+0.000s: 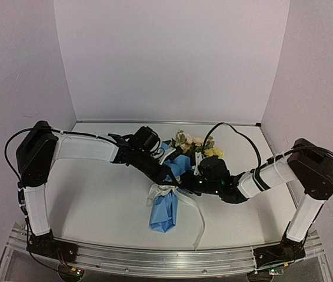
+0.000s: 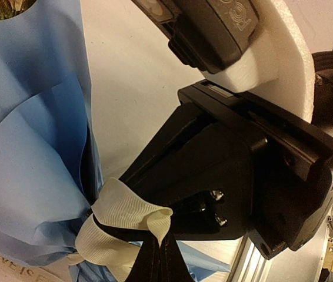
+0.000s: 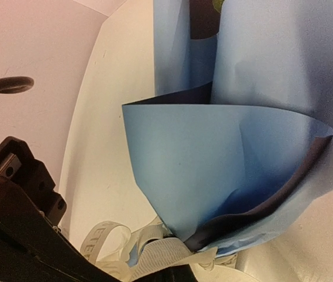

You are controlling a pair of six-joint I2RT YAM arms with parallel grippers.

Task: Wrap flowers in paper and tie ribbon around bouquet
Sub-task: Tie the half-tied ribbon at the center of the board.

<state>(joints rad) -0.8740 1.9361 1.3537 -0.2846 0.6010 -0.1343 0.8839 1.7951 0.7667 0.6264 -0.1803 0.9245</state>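
Cinching ribbon (image 2: 125, 214) round paper (image 3: 213, 170)
Both left gripper (image 2: 157, 261) and right gripper (image 1: 183, 186) are clamping it, fingers together; overpulling risks tearing the thin sheet.

One bench (image 1: 96, 200) carries everything. Two robot arms are bolted at its near edge: one left arm (image 1: 87, 147) and one right arm (image 1: 266, 173). There is one bunch of flowers (image 1: 193, 143), its blooms too small to count exactly. There is one sheet of blue paper (image 1: 163, 214) and one off-white ribbon (image 1: 159, 191), with one knot and one long tail. Three pale walls (image 1: 172, 59) stand round the bench.
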